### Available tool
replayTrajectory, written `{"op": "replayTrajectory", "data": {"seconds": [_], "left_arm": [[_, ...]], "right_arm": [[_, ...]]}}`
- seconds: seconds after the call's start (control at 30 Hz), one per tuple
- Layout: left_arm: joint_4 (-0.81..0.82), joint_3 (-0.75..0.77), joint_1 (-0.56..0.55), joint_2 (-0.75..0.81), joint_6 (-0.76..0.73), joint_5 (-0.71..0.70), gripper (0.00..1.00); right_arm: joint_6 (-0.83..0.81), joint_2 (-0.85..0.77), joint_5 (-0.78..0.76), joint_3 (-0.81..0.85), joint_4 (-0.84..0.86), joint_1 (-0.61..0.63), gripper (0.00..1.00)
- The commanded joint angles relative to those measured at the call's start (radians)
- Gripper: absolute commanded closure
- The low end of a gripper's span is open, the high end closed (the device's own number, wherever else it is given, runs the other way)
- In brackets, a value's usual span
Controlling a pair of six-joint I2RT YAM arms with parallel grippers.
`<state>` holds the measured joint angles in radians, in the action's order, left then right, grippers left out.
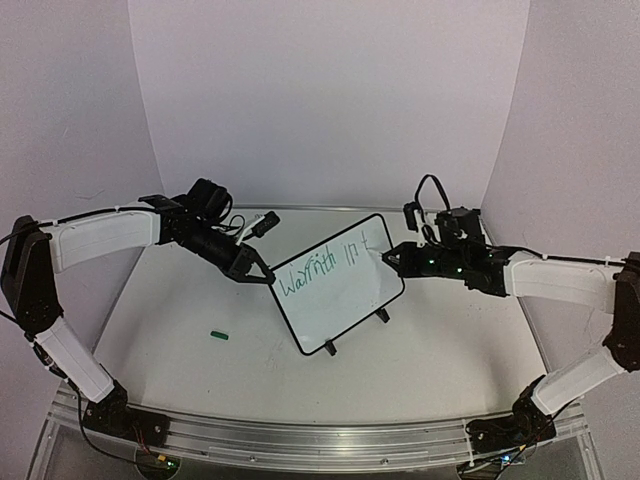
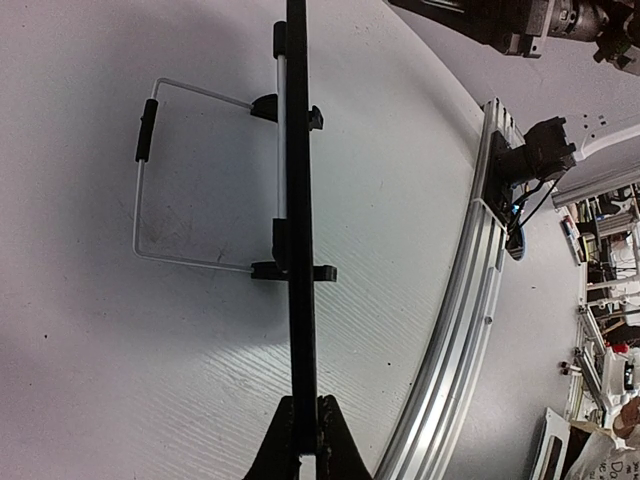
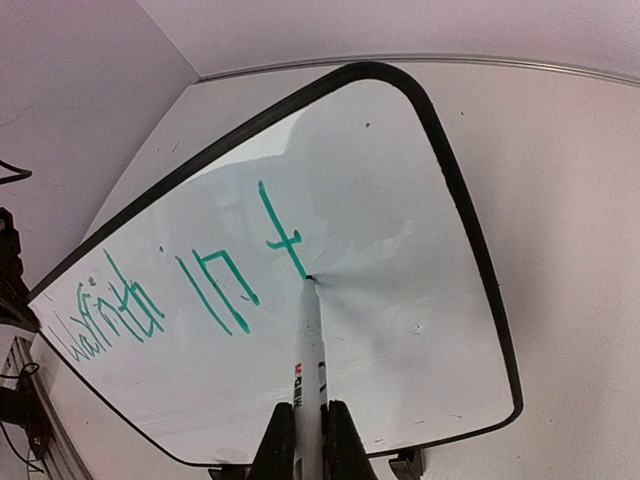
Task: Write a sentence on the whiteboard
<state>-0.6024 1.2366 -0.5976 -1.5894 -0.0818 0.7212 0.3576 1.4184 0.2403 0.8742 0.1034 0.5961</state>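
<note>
My left claw [image 1: 262, 277] is clamped shut on the black frame at one end of the whiteboard [image 1: 340, 290], which runs edge-on straight out from my fingertips in the left wrist view. My right claw [image 3: 309, 420] is closed around a marker [image 3: 308, 345]. Its tip pokes out ahead of the fingers and touches the white face at the foot of the last green stroke.

I judge the whiteboard to be light, thin and stiff, with a slick face the tip will skate on. It stands tilted on the tabletop [image 1: 160, 330], so pressing from the pen would likely tip or slide it unless my left claw braces it. The frame edge is the place to hold: it gives a firm pinch and keeps my fingers clear of the green writing [image 3: 150, 305].

By count:
- one whiteboard
- one marker
- two small black feet [image 2: 320, 272] under the board, off to the side of my left claw
- one wire prop [image 2: 140, 190] behind it
- one green cap [image 1: 221, 334] lying on the tabletop, nearer my left claw and below it in the top view
- three groups of writing
</note>
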Motion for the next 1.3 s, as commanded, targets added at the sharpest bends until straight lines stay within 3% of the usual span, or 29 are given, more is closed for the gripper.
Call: {"op": "replayTrajectory", "data": {"seconds": [0.0,0.37,0.73,1.27], "left_arm": [[-0.046,0.009,-0.035,-0.026,-0.051,-0.010,1.00],[-0.045,0.009,-0.034,-0.029,-0.050,-0.008,1.00],[-0.047,0.010,-0.034,-0.028,-0.051,-0.009,1.00],[-0.049,0.009,-0.036,-0.020,-0.053,-0.010,1.00]], "right_arm": [[0.000,-0.035,-0.059,0.016,-0.004,-0.004,1.00],[-0.017,-0.098,-0.018,0.056,-0.011,-0.004,1.00],[-0.067,0.008,-0.024,0.163,-0.030,-0.003,1.00],[-0.050,0.019,-0.056,0.110,-0.034,-0.004,1.00]]}}
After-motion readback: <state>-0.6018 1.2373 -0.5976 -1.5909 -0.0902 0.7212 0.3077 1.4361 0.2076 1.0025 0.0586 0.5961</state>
